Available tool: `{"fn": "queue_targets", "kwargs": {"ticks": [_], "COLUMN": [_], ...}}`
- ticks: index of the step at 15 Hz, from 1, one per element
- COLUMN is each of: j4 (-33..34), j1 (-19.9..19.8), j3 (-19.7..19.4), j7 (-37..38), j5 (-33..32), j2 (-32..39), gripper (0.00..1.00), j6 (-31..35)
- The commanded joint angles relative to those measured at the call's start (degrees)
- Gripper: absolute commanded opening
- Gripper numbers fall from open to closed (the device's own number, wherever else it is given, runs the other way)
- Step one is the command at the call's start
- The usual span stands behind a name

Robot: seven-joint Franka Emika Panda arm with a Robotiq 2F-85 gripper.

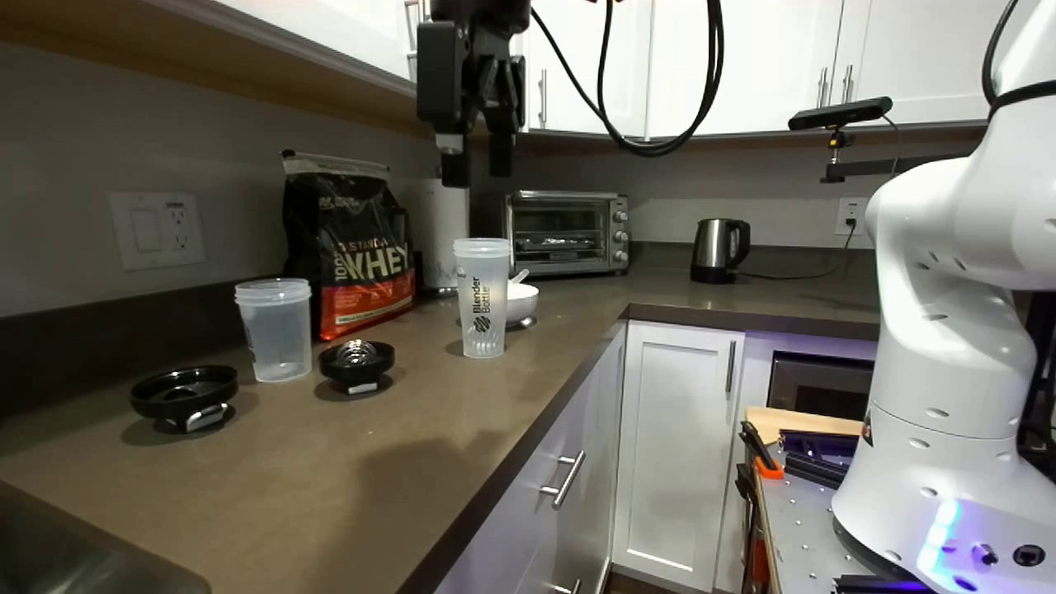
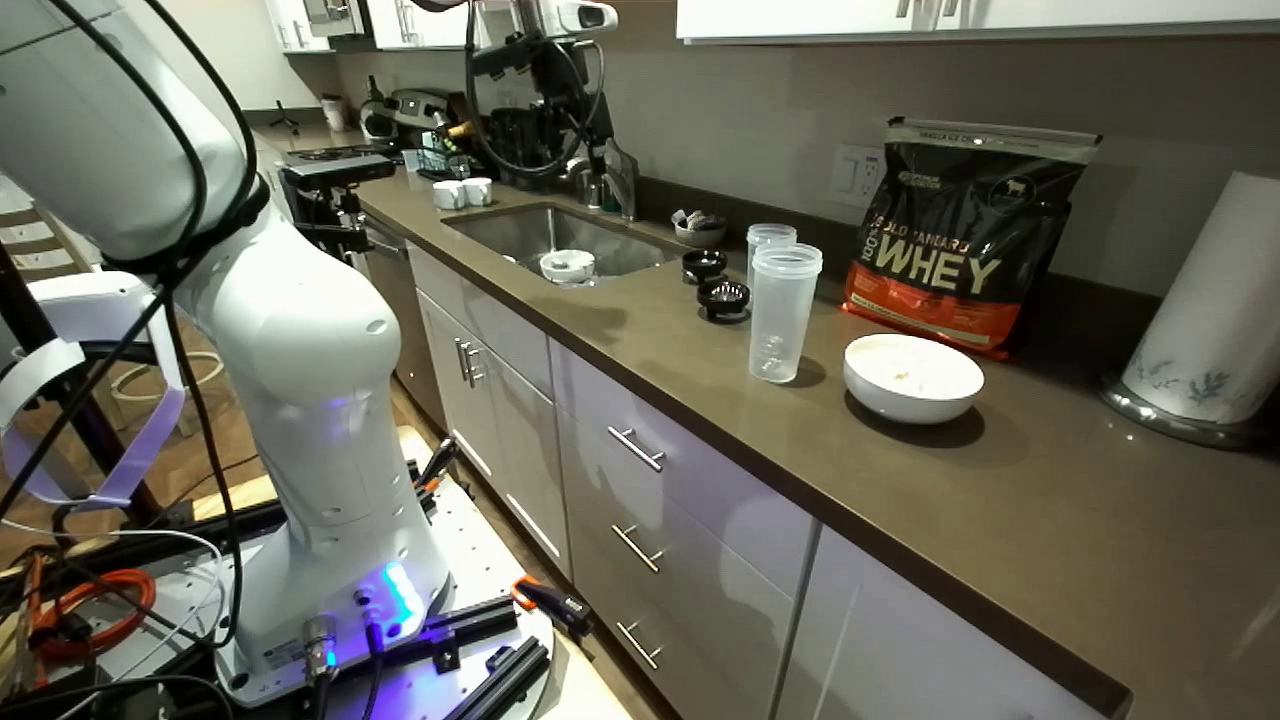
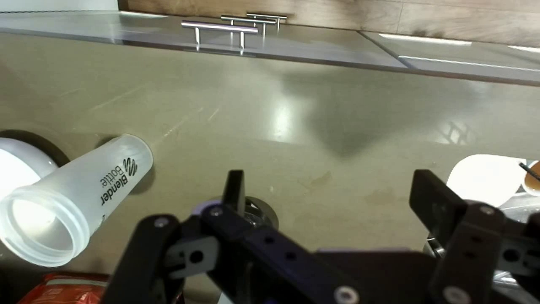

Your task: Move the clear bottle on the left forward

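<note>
The clear bottle point(image 1: 276, 330), a wide frosted cup without a lid, stands upright on the counter at the left in an exterior view. In an exterior view it also shows, partly hidden point(image 2: 770, 236) behind the taller Blender Bottle point(image 2: 784, 315). In the wrist view it is hidden or out of view, apart from perhaps a pale sliver at the bottom edge. The Blender Bottle point(image 3: 99, 181) stands upright at the left there. My gripper point(image 3: 331, 185) is open and empty, fingers pointing down. It hangs high above the counter point(image 1: 478, 165), apart from both bottles.
Two black lids point(image 1: 185, 392) point(image 1: 356, 363) lie beside the clear bottle. The black whey bag point(image 1: 355, 247) stands behind it. A white bowl point(image 2: 912, 392), a paper towel roll point(image 2: 1200, 300) and the sink point(image 2: 480, 228) are on the same counter. Cabinets point(image 1: 330, 25) hang above.
</note>
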Motion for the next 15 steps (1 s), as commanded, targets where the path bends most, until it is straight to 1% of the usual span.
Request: {"fn": "queue_targets", "kwargs": {"ticks": [1,4,8,9,12,15], "j4": [0.19,0.19,0.93,-0.66,-3.10,-6.55], "j1": [0.62,0.62,-0.77,-0.60,-1.32,-2.94], "j3": [-0.47,-0.47,0.09,0.73,1.58,2.60], "j7": [0.21,0.21,1.50,2.96,6.73,11.98], "j5": [-0.22,-0.22,-4.57,-5.66,-10.25,-16.40], "j2": [0.14,0.14,2.20,0.93,0.13,-0.31], "gripper": [1.00,1.00,1.00,1.00,1.00,1.00], "j6": [-0.20,-0.20,7.90,10.53,17.39,23.80]}}
